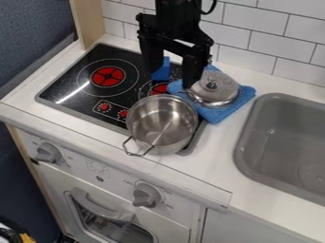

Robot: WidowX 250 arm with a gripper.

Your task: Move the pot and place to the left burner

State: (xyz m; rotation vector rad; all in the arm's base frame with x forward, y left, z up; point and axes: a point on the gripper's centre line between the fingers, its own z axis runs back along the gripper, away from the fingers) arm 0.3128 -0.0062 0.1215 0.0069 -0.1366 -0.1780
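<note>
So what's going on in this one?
A black robot arm's end effector hangs open over the cooktop, just behind a steel pot, and doesn't appear to grip anything. The pot is at the cooktop's right side, partly hiding the right burner, not yet on the left burner. A metal lid rests on a blue cloth.

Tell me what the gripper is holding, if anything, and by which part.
Nothing is held: the gripper is open, its fingers spread wide with nothing pinched between them, and the pot sits unheld in front.
</note>
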